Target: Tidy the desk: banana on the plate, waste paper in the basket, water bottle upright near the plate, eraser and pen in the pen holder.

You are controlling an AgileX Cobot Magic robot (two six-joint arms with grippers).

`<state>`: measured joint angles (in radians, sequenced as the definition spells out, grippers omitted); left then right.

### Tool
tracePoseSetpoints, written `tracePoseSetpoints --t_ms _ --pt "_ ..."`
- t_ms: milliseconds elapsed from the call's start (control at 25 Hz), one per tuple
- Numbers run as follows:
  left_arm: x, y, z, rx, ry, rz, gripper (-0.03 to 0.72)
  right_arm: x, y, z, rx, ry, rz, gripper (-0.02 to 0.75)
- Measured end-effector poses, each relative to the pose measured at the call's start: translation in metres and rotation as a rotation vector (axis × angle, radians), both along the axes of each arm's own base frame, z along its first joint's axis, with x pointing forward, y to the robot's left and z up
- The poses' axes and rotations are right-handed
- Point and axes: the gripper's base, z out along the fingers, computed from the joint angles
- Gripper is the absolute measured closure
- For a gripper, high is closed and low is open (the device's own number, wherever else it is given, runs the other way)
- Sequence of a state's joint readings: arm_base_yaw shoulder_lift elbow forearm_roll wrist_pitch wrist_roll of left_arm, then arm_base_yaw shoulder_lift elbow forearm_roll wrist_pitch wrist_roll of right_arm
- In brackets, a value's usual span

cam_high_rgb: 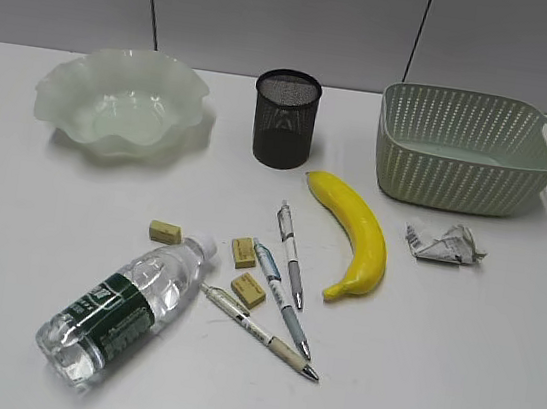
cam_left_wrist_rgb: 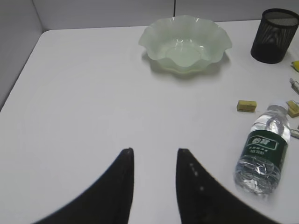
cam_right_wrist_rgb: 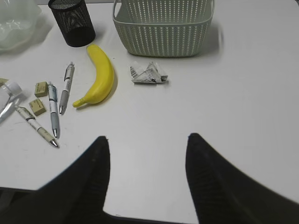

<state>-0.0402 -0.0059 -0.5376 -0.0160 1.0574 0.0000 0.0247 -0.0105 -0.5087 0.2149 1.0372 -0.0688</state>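
White desk point(cam_high_rgb: 493, 375) runs back to a grey panelled wall, and everything on it lies untidied. At the back left sits the wavy-rimmed pale green plate point(cam_high_rgb: 123, 102), holding nothing; the black mesh pen holder point(cam_high_rgb: 285, 118) stands upright in the middle, and the perforated sage-green basket point(cam_high_rgb: 467, 149) sits at the back right. The banana point(cam_high_rgb: 352, 233) lies on the desk in front of the basket, and the crumpled waste paper point(cam_high_rgb: 444, 243) rests just right of it, near the basket's front wall. The water bottle point(cam_high_rgb: 129, 307) lies on its side at the front left, cap pointing toward the middle. Three pens point(cam_high_rgb: 290, 253) lie loose between bottle and banana, with what look like three small tan erasers point(cam_high_rgb: 244, 252) scattered around them.

The left gripper point(cam_left_wrist_rgb: 155, 158) hovers above bare desk, left of the bottle, jaws parted with nothing between them. The right gripper point(cam_right_wrist_rgb: 147, 144) likewise hangs over bare desk in front of the banana and paper, jaws spread wider and gripping nothing.
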Motion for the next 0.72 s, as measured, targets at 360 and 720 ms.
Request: tracePoseSetpoints --t_ms 360,720 --pt "0.001 -0.001 0.016 -0.022 -0.114 -0.010 0.457 0.000 0.000 0.000 0.000 0.000 0.000 0.318" --pt "0.078 -0.018 0.043 -0.215 -0.112 -0.091 0.450 0.000 0.000 0.001 0.001 -0.007 -0.001 0.318"
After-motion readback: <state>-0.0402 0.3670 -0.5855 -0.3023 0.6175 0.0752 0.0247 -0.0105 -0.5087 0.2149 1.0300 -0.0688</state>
